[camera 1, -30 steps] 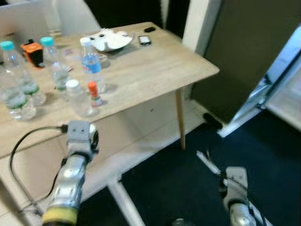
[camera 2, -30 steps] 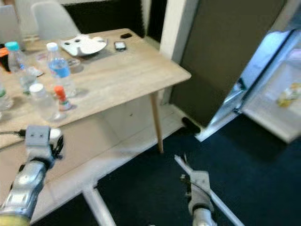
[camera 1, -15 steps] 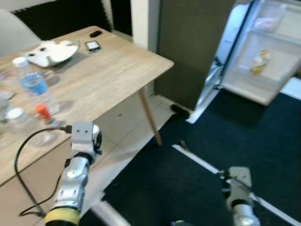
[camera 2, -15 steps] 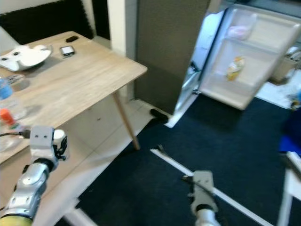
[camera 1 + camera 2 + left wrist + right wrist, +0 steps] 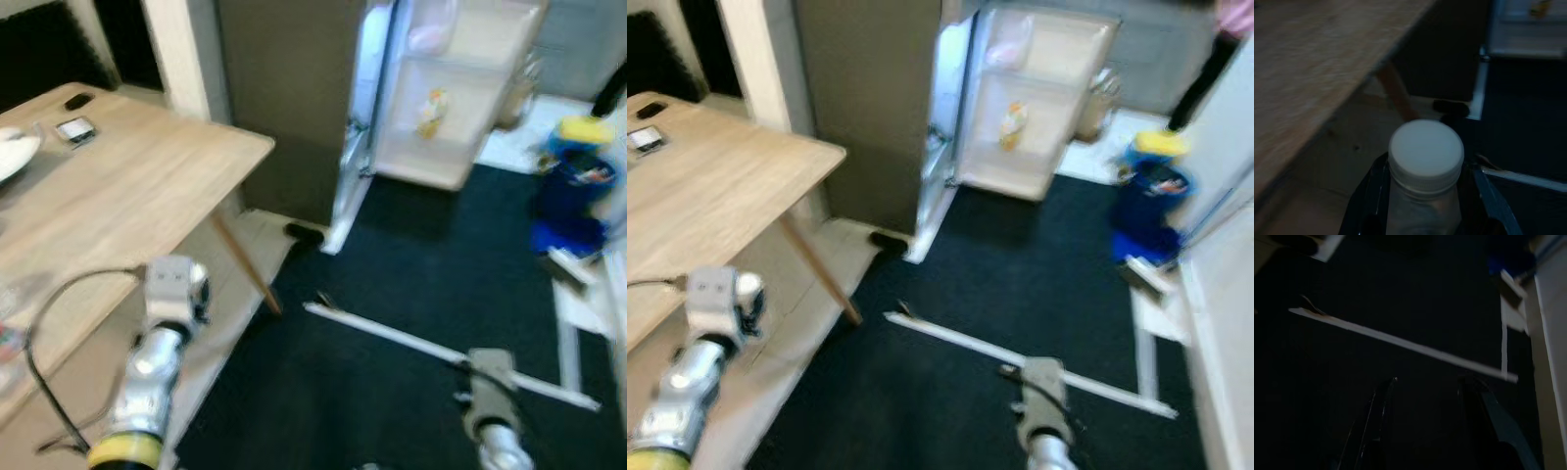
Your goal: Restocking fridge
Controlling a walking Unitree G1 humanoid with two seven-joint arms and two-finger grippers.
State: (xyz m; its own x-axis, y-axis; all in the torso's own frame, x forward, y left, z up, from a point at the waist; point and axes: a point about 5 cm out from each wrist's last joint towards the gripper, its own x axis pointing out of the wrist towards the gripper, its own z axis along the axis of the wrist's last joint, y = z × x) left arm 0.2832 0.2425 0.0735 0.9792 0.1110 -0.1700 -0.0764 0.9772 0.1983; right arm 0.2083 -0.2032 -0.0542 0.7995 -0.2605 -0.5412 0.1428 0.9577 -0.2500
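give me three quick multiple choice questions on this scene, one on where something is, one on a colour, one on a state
1. Where does the long white strip lie?
A. on the dark carpet
B. on the table
C. inside the fridge

2. What colour is the cap of the bottle in the left end effector?
A. red
B. white
C. blue

3. How is the fridge door?
A. shut
B. taken off
C. open

Answers:
1 A, the white strip lies across the dark carpet, beyond the table.
2 B, the left wrist view shows the left end effector shut around a bottle with a white cap.
3 C, the fridge door stands swung out, its inner shelves showing.
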